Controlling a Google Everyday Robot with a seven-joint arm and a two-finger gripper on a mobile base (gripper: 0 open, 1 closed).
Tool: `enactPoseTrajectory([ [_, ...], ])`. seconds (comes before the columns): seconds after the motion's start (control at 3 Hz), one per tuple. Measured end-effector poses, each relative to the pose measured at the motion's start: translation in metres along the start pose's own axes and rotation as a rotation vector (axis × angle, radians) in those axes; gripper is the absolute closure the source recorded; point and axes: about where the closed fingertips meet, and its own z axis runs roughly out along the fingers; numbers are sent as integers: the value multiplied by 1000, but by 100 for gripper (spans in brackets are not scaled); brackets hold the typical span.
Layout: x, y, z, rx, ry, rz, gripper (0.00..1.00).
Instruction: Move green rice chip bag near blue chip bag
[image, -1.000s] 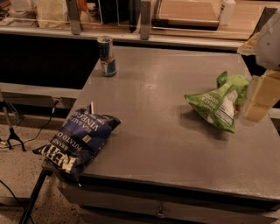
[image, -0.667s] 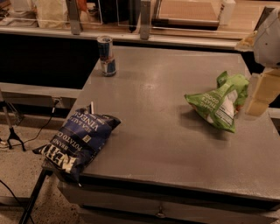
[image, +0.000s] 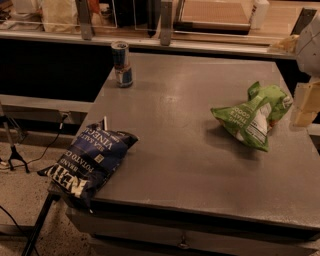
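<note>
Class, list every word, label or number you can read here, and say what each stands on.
"SEA SALT": blue chip bag, upside down.
"VINEG": same bag.
"POTATO": same bag.
green rice chip bag: white lettering and label panel too blurred to read.
can: label unreadable.
gripper, at the right edge beside the green rice chip bag: no text.

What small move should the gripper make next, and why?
Probably ease the gripper a little closer, onto the green bag, to take hold of it. The gripper sits at the right edge of the table, just beside that bag, and the blue bag lies far across, overhanging the front-left corner.
</note>
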Motion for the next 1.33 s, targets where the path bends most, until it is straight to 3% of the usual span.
enactPoseTrajectory([
  [0.67, 19, -11, 29, -23, 28, -91, 0],
  [1.33, 19, -15, 64, -57, 33, -177, 0],
])
